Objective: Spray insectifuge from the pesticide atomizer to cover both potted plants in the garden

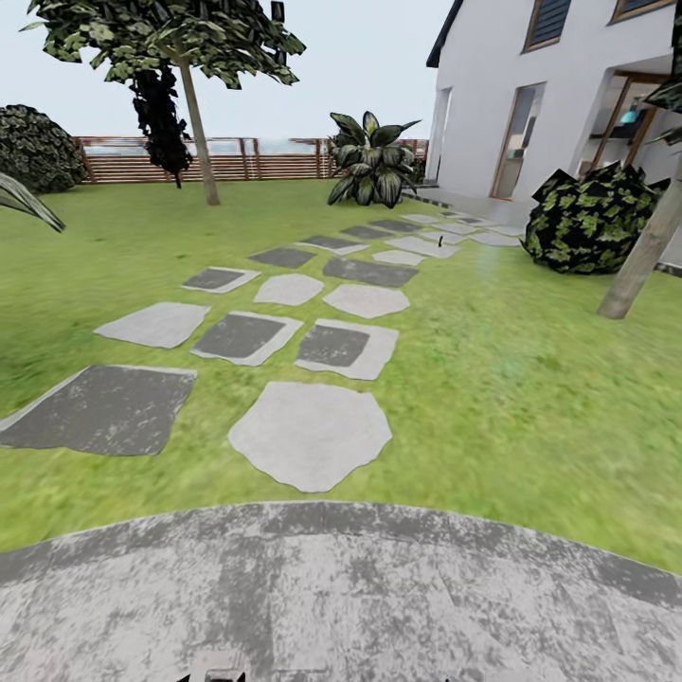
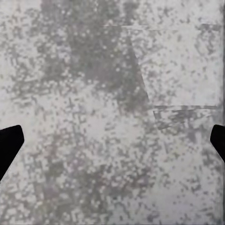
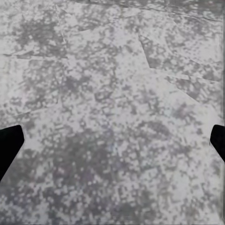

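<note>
I stood on the round mottled stone patio (image 1: pixel 341 587), facing a stepping-stone path (image 1: pixel 313 431) that ran across the lawn (image 1: pixel 530 398) toward the white house (image 1: pixel 549 95) and slatted fence (image 1: pixel 227 159). Both my left gripper (image 2: pixel 112 140) and right gripper (image 3: pixel 112 140) hung spread wide over bare patio stone, holding nothing. Of the garden's task things I could make out no bottle or pots here.

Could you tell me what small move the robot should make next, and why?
Probably turn the base to scan the garden. The head view shows lawn, stepping stones, a fence and the patio edge, but no atomizer or potted plants. Both grippers, left and right, hang open over bare patio stone, holding nothing.
</note>
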You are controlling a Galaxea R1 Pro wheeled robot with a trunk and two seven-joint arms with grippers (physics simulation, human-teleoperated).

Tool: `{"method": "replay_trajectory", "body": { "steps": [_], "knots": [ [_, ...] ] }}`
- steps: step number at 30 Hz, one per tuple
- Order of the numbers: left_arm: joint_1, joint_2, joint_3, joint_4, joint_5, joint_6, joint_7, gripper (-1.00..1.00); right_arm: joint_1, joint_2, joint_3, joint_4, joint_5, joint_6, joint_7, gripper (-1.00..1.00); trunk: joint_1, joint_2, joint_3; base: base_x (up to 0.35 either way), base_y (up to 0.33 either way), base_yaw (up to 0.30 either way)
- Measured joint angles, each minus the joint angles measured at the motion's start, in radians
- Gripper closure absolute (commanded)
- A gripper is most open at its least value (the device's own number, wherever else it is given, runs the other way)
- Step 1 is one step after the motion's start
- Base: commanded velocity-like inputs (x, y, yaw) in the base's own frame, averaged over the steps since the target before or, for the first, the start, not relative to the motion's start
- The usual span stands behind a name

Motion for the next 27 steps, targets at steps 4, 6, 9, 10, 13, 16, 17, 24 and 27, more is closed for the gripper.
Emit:
{"method": "replay_trajectory", "body": {
  "steps": [4,6,9,10,13,16,17,24,27],
  "knots": [
    [0.000,0.000,0.000,0.000,0.000,0.000,0.000,-1.00,0.000,0.000,0.000,0.000,0.000,0.000,0.000,-1.00,0.000,0.000,0.000,0.346,-0.097,0.000],
    [0.000,0.000,0.000,0.000,0.000,0.000,0.000,-1.00,0.000,0.000,0.000,0.000,0.000,0.000,0.000,-1.00,0.000,0.000,0.000,0.346,-0.097,0.000],
    [0.000,0.000,0.000,0.000,0.000,0.000,0.000,-1.00,0.000,0.000,0.000,0.000,0.000,0.000,0.000,-1.00,0.000,0.000,0.000,0.346,-0.097,0.000],
    [0.000,0.000,0.000,0.000,0.000,0.000,0.000,-1.00,0.000,0.000,0.000,0.000,0.000,0.000,0.000,-1.00,0.000,0.000,0.000,0.346,-0.097,0.000],
    [0.000,0.000,0.000,0.000,0.000,0.000,0.002,-1.00,0.000,0.000,0.000,0.000,0.000,0.000,0.000,-1.00,0.000,0.000,0.000,0.346,-0.102,0.000],
    [0.000,0.000,0.000,0.000,0.000,0.000,0.002,-1.00,0.000,0.000,0.002,0.000,0.000,0.000,0.000,-1.00,0.000,0.000,0.000,0.345,-0.128,0.000],
    [0.000,0.000,0.000,0.000,0.000,0.000,0.003,-1.00,0.000,0.000,0.002,0.000,0.000,0.000,0.000,-1.00,0.000,0.000,0.000,0.344,-0.143,0.000],
    [0.000,0.000,0.000,0.000,0.000,0.000,0.003,-1.00,0.000,0.000,0.002,0.000,0.000,0.000,0.000,-1.00,0.000,0.000,0.000,0.343,-0.149,0.000],
    [0.000,0.000,0.000,0.000,0.000,0.000,0.003,-1.00,0.000,0.000,0.002,0.000,0.000,0.000,0.000,-1.00,0.000,0.000,0.000,0.343,-0.151,0.000]
  ]
}}
